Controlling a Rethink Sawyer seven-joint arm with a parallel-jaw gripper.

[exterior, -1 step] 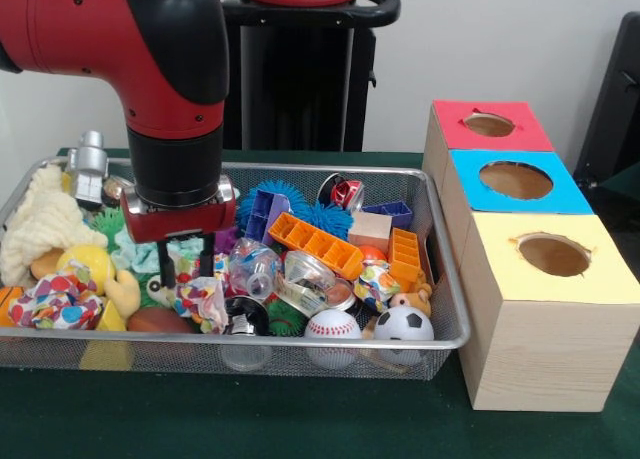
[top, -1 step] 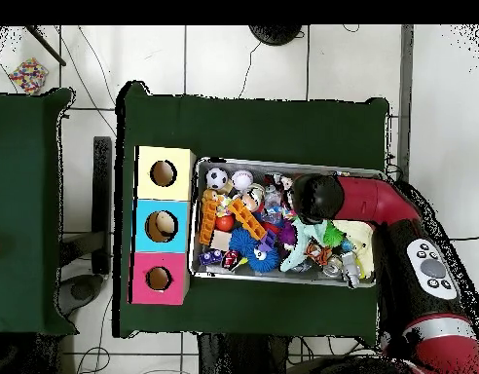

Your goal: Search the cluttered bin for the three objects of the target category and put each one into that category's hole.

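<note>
Green table (exterior, -1 step: 300,429): pincer (exterior, -1 step: 188,269) open above toys in mesh bin (exterior, -1 step: 440,279).

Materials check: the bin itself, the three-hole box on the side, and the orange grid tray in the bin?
Silver mesh bin: looks like metal wire, fine see-through mesh with a solid rim. Three-hole box: pale wood by the grain on its sides, tops seemingly covered in matte red, blue and yellow sheet. Orange grid tray: likely moulded plastic, smooth with uniform colour.

My red and black arm (exterior, -1 step: 150,69) hangs over the silver wire-mesh bin (exterior, -1 step: 330,357); beside it sit red (exterior, -1 step: 489,125), blue (exterior, -1 step: 517,181) and yellow (exterior, -1 step: 553,255) tops of the wooden box; in the bin, a black-and-white football (exterior, -1 step: 403,324), an orange tray (exterior, -1 step: 315,245).
</note>
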